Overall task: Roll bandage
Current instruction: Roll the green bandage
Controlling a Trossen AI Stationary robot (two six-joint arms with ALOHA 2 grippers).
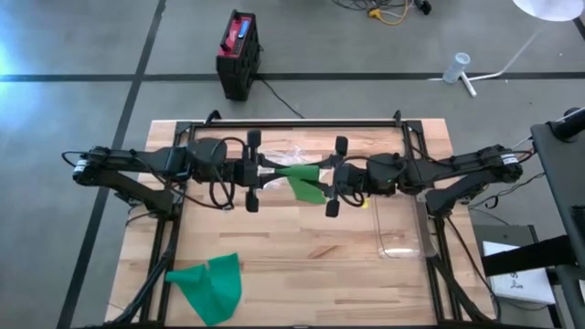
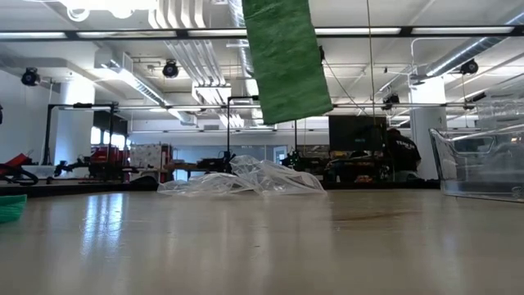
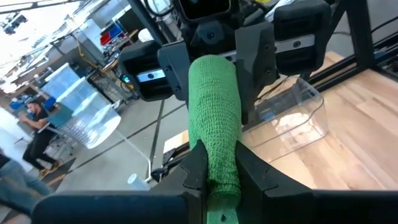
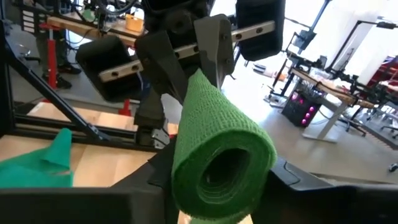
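Together we hold the green bandage (image 1: 300,175) in mid-air above the table (image 1: 302,265) — our left gripper (image 3: 219,173) clenched on one end, our right gripper (image 4: 217,186) clamped around the rolled end.

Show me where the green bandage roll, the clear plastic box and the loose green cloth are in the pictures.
green bandage roll (image 4: 221,155), right wrist view, on its rolled outer surface above the hollow end.
clear plastic box (image 1: 402,228), high view, on its transparent floor.
loose green cloth (image 1: 208,285), high view, on the middle of the crumpled fabric.
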